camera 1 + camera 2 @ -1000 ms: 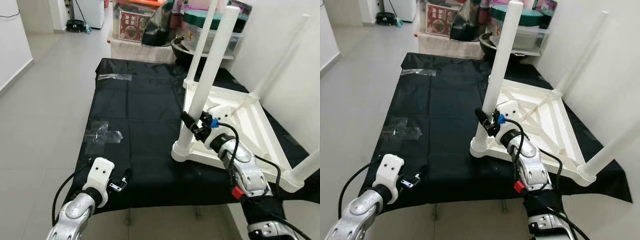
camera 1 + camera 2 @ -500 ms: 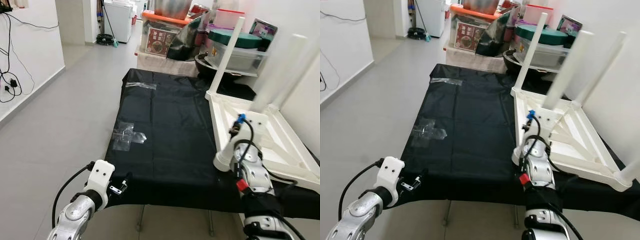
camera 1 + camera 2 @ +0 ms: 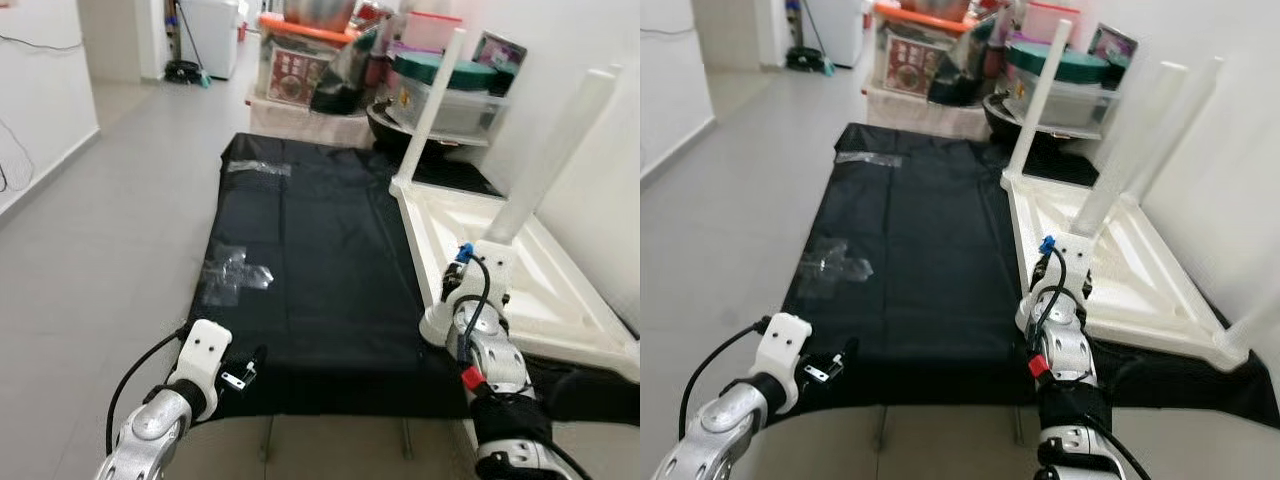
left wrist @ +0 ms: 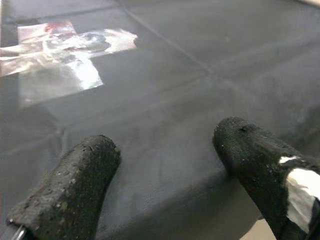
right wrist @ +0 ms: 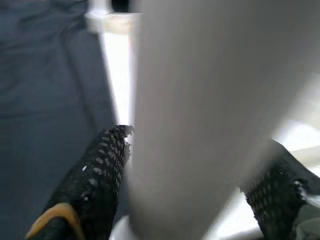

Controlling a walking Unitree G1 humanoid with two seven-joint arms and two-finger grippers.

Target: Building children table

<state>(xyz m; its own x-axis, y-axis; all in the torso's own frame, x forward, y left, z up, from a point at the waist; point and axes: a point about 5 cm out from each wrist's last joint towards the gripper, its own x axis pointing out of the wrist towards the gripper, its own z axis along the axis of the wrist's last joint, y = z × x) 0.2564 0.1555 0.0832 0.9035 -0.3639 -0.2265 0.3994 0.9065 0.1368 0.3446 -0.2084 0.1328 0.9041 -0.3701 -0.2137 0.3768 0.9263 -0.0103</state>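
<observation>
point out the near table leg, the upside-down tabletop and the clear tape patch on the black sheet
near table leg (image 3: 545, 155), left eye view, mid shaft
upside-down tabletop (image 3: 556, 290), left eye view, bare underside panel
clear tape patch (image 3: 236, 270), left eye view, centre of the patch

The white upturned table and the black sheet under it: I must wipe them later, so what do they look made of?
White upturned table: likely moulded plastic, matte, with ribbed underside. Black sheet: thin plastic film probably, faint sheen, creases and taped patches.
</observation>
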